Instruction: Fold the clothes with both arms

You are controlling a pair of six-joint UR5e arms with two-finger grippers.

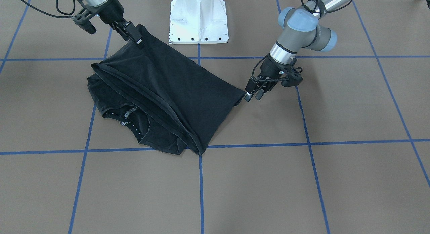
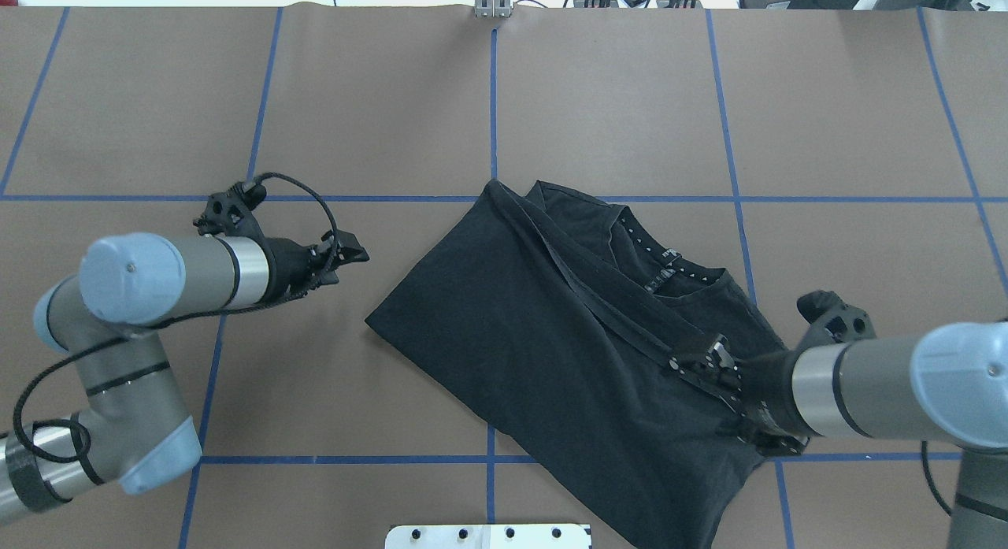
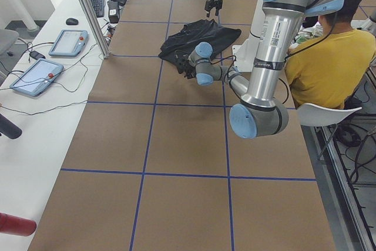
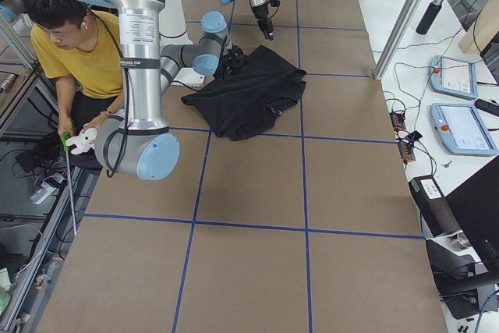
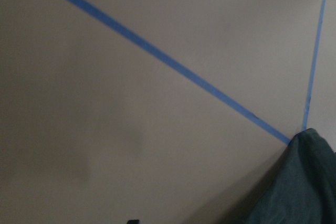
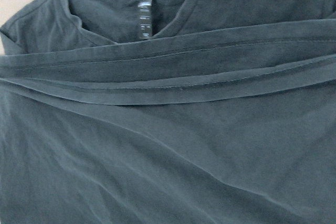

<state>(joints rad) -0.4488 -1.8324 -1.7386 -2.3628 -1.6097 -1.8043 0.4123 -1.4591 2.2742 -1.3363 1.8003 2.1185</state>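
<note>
shirt: your black T-shirt lies on the brown bench, a bit right of centre in the overhead view, bottom half flipped up over the chest so the hem band runs diagonally just below the collar.

right pincer: right pincer is open above the shirt, and the cloth there is lying on the bench. In the overhead view the wrist sits over that spot, so I'm going by the front view.

left pincer: left pincer is just beside one corner of the shirt. Front view shows the fingers a little apart with no cloth between them, so I'd call it released. It's close, though, and hard to be sure it isn't touching the tip.

progress: I'd say one lengthwise fold is roughly laid. It's skewed but both sides are set down. Sleeves and a second fold look like they're left, so maybe a third done, a guess.

hard to see: the logo print shows nowhere, probably folded inside. The left wrist camera gives you bare bench, blue tape and only a sliver of cloth. The right wrist camera is all fabric, no fingers. The lower edge of the shirt is cut off in the overhead view.

also around: a person in a yellow shirt sits beside the bench.
</note>
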